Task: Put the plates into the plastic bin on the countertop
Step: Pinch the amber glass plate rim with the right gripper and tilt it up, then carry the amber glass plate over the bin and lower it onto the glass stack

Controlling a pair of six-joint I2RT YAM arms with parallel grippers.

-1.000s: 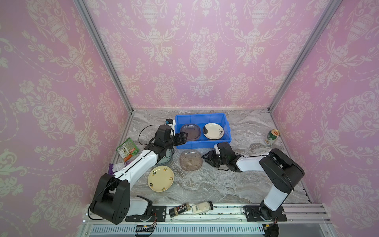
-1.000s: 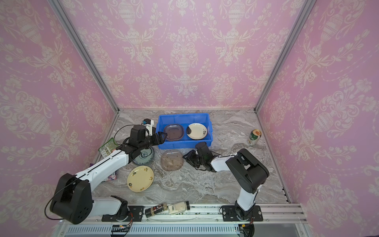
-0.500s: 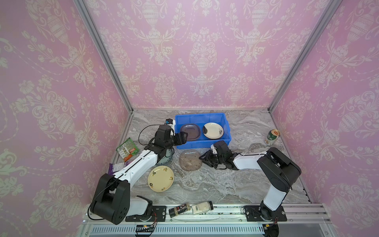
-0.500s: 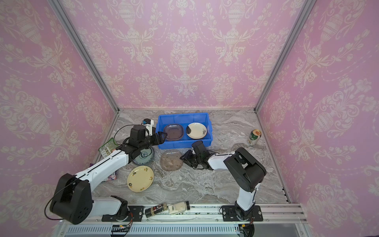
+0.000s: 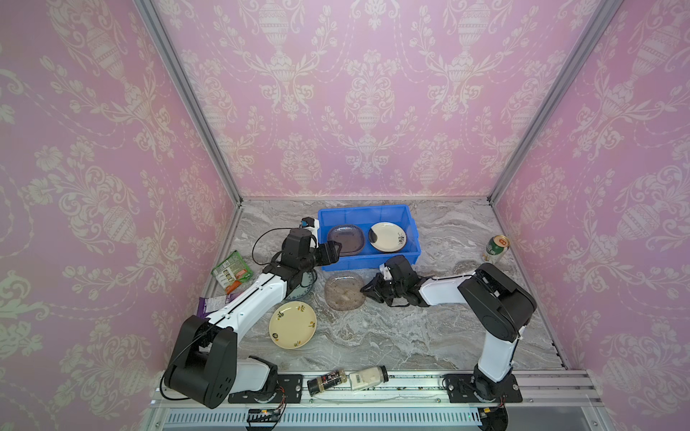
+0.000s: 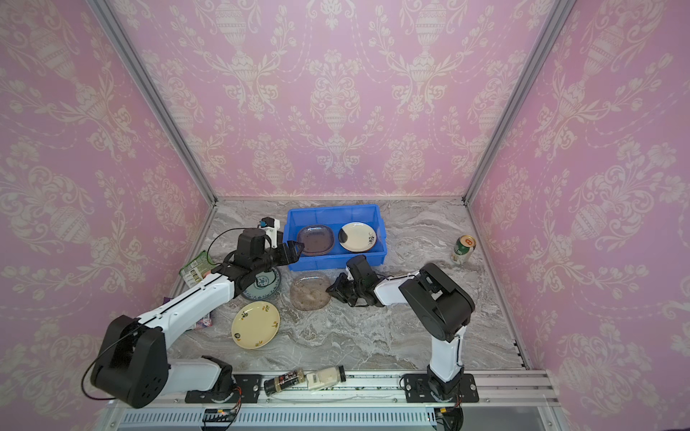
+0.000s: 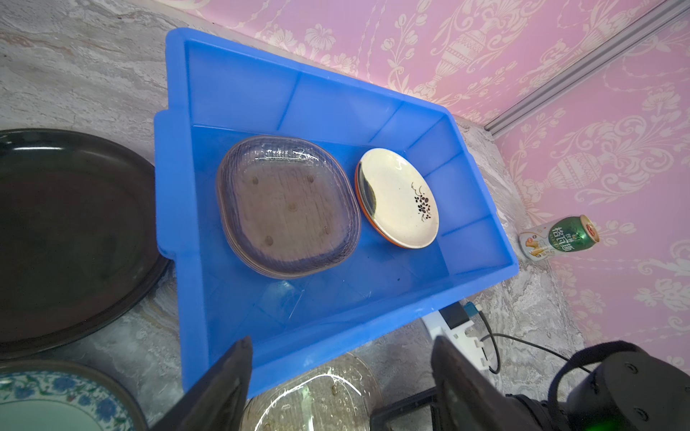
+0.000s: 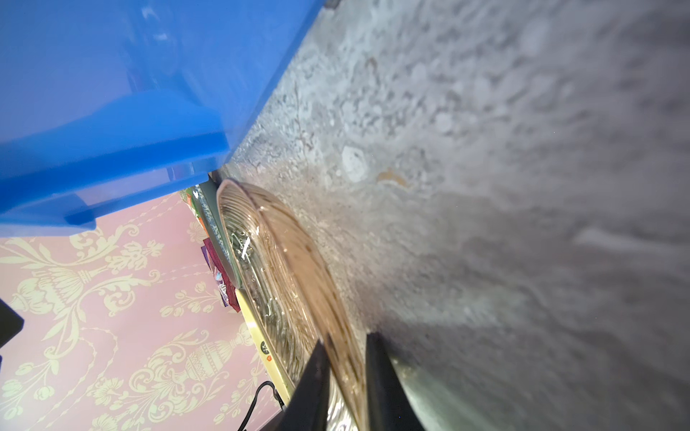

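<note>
Both top views show pink damask walls [image 5: 354, 93] around a marbled countertop [image 5: 429, 328]. Right gripper [image 8: 347, 342] nips the brownish plate [image 5: 343, 294] lying just before the bin [image 5: 373, 263]; left gripper [image 7: 341, 339] gapes wide, empty, by the bin's near wall

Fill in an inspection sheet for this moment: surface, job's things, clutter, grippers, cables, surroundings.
Surface: marbled countertop, no spill seen.
Job's things: blue bin holds a translucent plate stack and a cream flowered plate; outside lie a brownish plate, yellowish plate, teal-patterned plate, black plate.
Clutter: green can, green packet, purple wrapper; dark bottle and white bottle on the aluminium rail.
Grippers: left gripper open, empty, at the bin's near-left corner; right gripper fingers closed on the brownish plate's rim, plate lying flat.
Cables: black cable loops beside the left wrist.
Surroundings: pink patterned walls; aluminium rail in front.
</note>
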